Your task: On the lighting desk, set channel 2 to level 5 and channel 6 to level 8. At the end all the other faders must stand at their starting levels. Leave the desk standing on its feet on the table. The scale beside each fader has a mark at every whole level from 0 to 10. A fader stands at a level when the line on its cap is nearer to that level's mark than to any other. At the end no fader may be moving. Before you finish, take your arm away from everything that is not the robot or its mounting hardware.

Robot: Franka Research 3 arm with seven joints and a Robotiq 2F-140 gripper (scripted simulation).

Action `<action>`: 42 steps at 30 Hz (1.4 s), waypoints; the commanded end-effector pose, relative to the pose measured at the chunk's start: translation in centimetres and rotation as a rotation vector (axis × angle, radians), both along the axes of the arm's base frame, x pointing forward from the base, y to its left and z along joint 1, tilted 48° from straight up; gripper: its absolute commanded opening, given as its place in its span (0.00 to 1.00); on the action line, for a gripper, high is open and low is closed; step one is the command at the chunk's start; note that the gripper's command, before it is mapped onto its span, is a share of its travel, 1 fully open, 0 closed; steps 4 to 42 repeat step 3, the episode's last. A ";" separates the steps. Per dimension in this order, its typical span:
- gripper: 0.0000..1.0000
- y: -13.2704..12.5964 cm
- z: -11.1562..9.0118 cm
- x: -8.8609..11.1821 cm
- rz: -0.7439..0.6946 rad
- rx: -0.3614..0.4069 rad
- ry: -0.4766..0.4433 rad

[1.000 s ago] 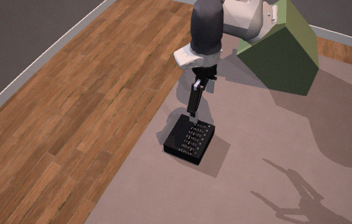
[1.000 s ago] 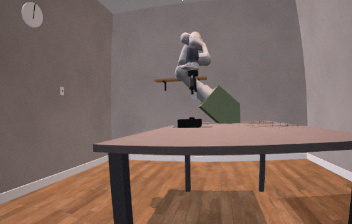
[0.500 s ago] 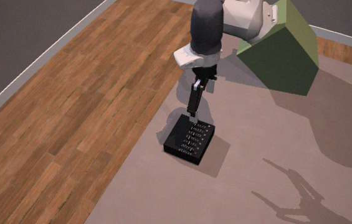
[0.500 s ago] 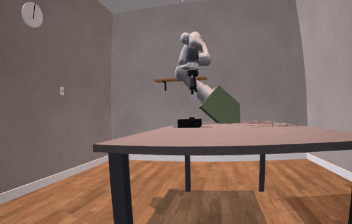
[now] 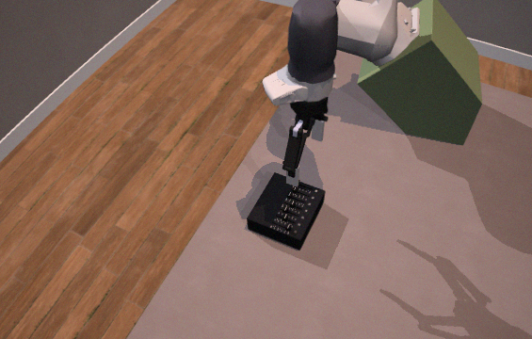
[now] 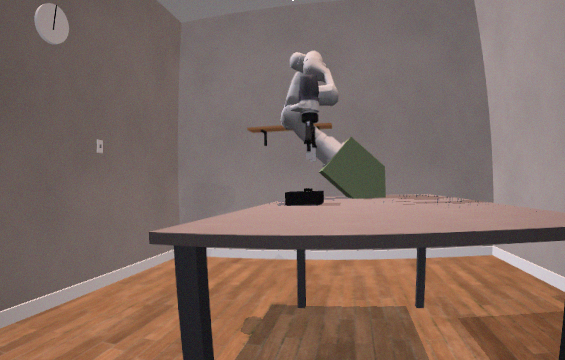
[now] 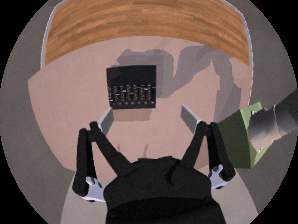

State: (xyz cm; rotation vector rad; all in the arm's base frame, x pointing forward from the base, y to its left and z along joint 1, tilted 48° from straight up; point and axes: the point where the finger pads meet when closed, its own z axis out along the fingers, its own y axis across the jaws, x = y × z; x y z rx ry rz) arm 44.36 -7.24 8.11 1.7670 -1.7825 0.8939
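Note:
The lighting desk (image 5: 289, 211) is a small black box with several faders in a row. It stands flat on the table near the left edge. It also shows in the exterior view (image 6: 304, 197) and in the wrist view (image 7: 132, 87). The fader caps are too small to read their levels. My gripper (image 5: 292, 176) hangs high above the desk, fingers pointing down and wide open, with nothing between them. In the wrist view the gripper (image 7: 148, 117) has its two fingertips spread, and the desk lies far below, a little left of the middle between them.
A large green block (image 5: 423, 80) at the arm's base stands behind and to the right of the desk. The table's left edge is close to the desk; beyond it is the wooden floor (image 5: 82, 155).

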 end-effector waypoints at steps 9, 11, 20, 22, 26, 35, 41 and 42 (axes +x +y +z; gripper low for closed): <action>1.00 0.0 0.0 0.0 -0.005 0.000 -0.003; 1.00 0.0 0.0 0.0 -0.005 0.000 -0.003; 1.00 0.0 0.0 0.0 -0.005 0.000 -0.003; 1.00 0.0 0.0 0.0 -0.005 0.000 -0.003; 1.00 0.0 0.0 0.0 -0.005 0.000 -0.003; 1.00 0.0 0.0 0.0 -0.005 0.000 -0.003; 1.00 0.0 0.0 0.0 -0.005 0.000 -0.003; 1.00 0.0 0.0 0.0 -0.005 0.000 -0.003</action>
